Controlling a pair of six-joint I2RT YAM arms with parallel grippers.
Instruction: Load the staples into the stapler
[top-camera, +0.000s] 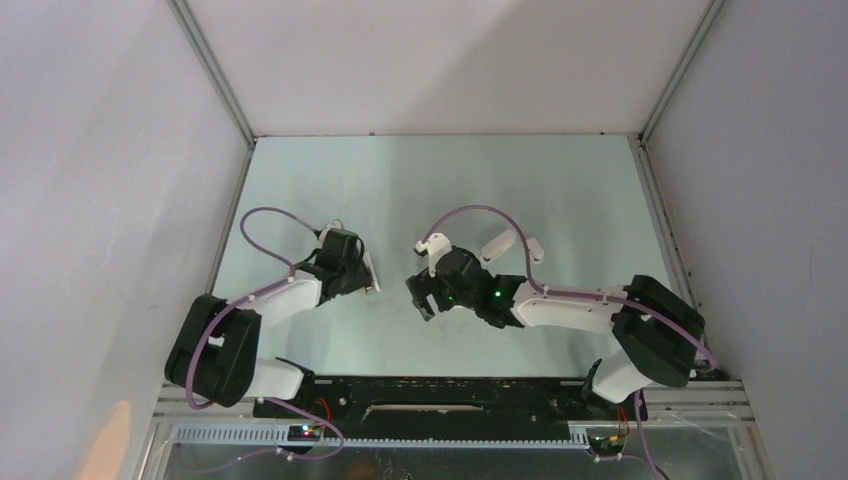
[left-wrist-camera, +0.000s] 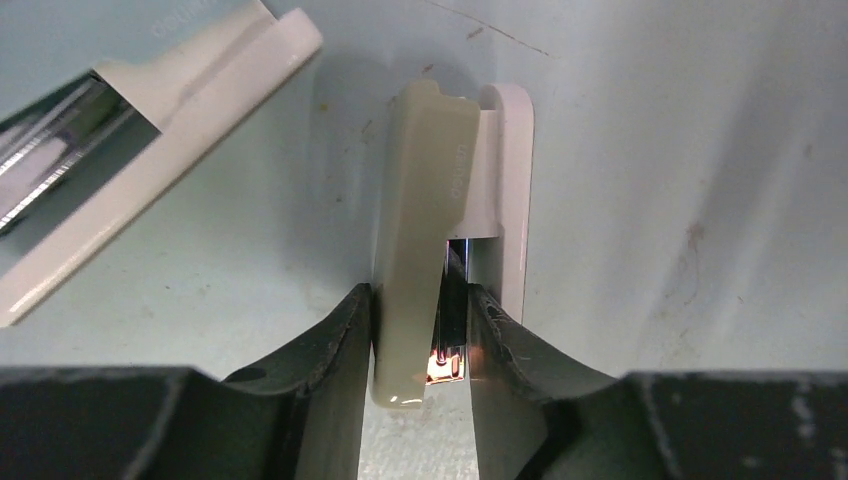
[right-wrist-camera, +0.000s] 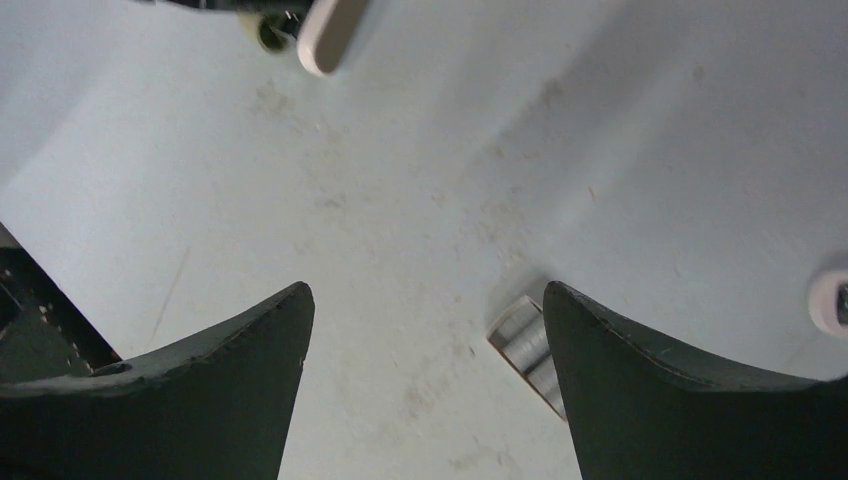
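Note:
My left gripper (top-camera: 362, 272) (left-wrist-camera: 420, 295) is shut on a cream and white stapler (left-wrist-camera: 430, 190) (top-camera: 372, 272), its fingers (left-wrist-camera: 330, 350) pressing both sides near the metal end, low over the table. The staples (right-wrist-camera: 528, 345), a small grey striped block, lie on the table just inside my right gripper's right finger (right-wrist-camera: 640, 390), which partly hides them. My right gripper (right-wrist-camera: 425, 295) (top-camera: 422, 296) is open and empty, pointing down over the table. The staples are hidden in the top view.
A second white stapler-like piece (top-camera: 510, 245) lies opened out beside the left gripper; its chrome channel shows in the left wrist view (left-wrist-camera: 150, 120). The held stapler's tip (right-wrist-camera: 325, 35) shows at the top of the right wrist view. Enclosure walls (top-camera: 225, 110) ring the table.

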